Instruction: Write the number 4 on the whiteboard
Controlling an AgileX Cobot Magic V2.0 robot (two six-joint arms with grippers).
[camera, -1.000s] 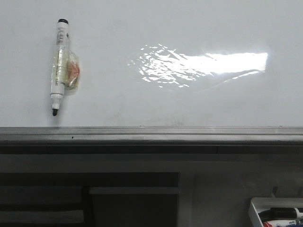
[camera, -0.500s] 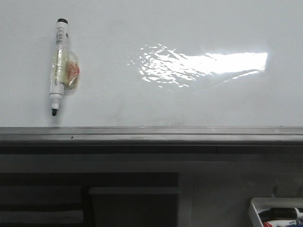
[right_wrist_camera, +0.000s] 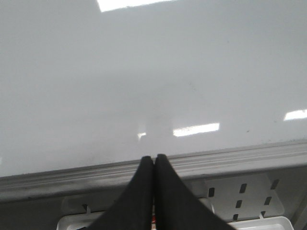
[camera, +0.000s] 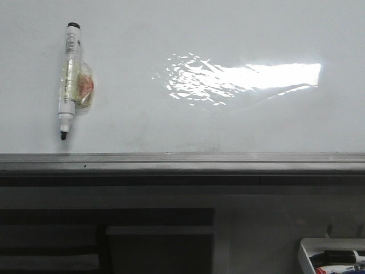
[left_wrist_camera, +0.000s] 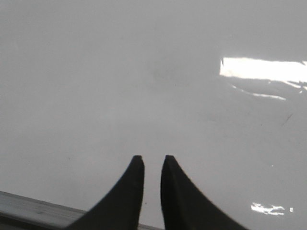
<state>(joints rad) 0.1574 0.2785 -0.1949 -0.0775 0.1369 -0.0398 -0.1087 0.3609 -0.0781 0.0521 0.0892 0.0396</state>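
Note:
The whiteboard [camera: 228,34] fills the upper front view, with a bright glare patch [camera: 245,77] and a grey metal bottom rail [camera: 182,162]. No number 4 shows on it; the surface is blank. A black-tipped marker pen [camera: 68,80] is stuck to the board at the upper left with clear tape, tip down. Neither gripper shows in the front view. My left gripper [left_wrist_camera: 152,158] faces the blank board [left_wrist_camera: 120,72], jaws a narrow gap apart and empty. My right gripper [right_wrist_camera: 154,157] is shut and empty over the rail [right_wrist_camera: 230,163].
A small white tray [camera: 331,257] holding markers sits below the board at the lower right; it also shows in the right wrist view [right_wrist_camera: 268,223]. Dark shelving [camera: 159,245] lies under the rail.
The front view has shifted very slightly, so the marker and tray sit a few pixels further left. Nothing on the board has changed.

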